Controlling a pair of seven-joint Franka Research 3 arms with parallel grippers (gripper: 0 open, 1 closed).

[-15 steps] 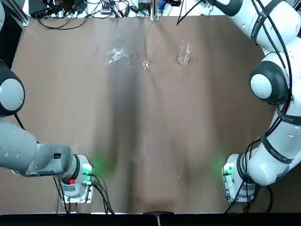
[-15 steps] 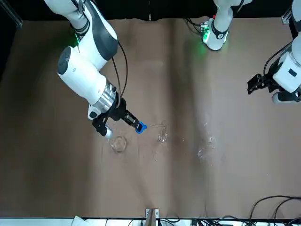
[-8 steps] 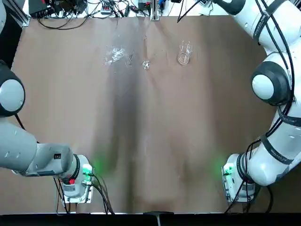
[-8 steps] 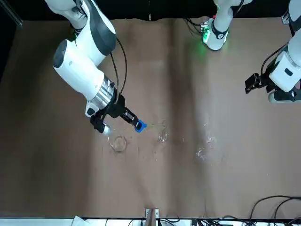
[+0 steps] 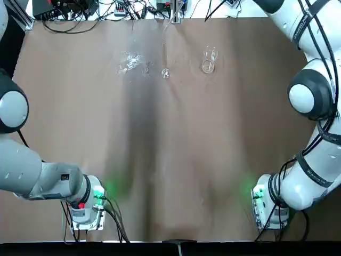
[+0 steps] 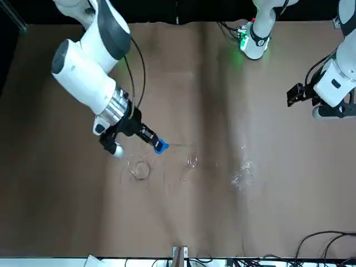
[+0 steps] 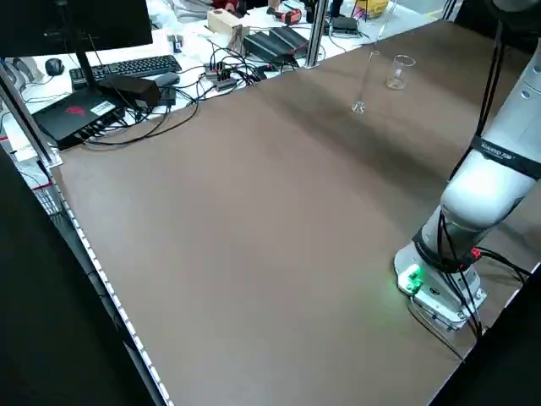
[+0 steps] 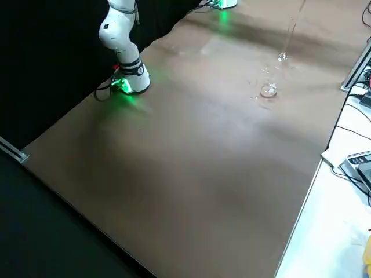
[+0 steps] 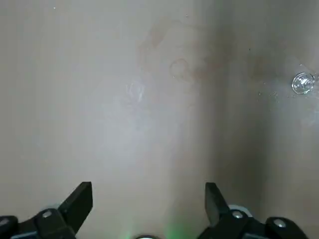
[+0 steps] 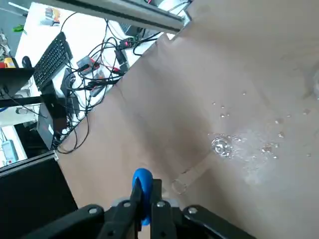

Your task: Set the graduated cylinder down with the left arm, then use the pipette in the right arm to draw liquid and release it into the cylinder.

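The graduated cylinder (image 5: 165,60) already stands upright on its foot on the brown table (image 5: 170,160), up at the far edge around twelve o'clock from the arms' bases in the overhead view, so the setting-down looks finished. The left gripper (image 9: 148,199) hangs well off to the left arm's own side with its fingers spread apart and nothing between them; in the front view it sits near three o'clock (image 6: 300,93), clear of the glassware.

The right gripper (image 6: 146,135) is pinched tight on the pipette (image 6: 167,146), its blue bulb (image 10: 142,185) squeezed between the fingers and the thin glass tip reaching towards the cylinder (image 6: 192,156). The tube points steeply down. The short beaker (image 5: 208,61) stands just to the cylinder's right in the overhead view, and a scatter of small glass pieces (image 5: 131,61) lies on the cylinder's other side.

My guess is we are in the pipette stage. Whether liquid has been drawn I cannot tell. The next move would need the tip kept pointing downward and brought exactly over a narrow mouth, beaker or cylinder, without knocking the slim tube over.
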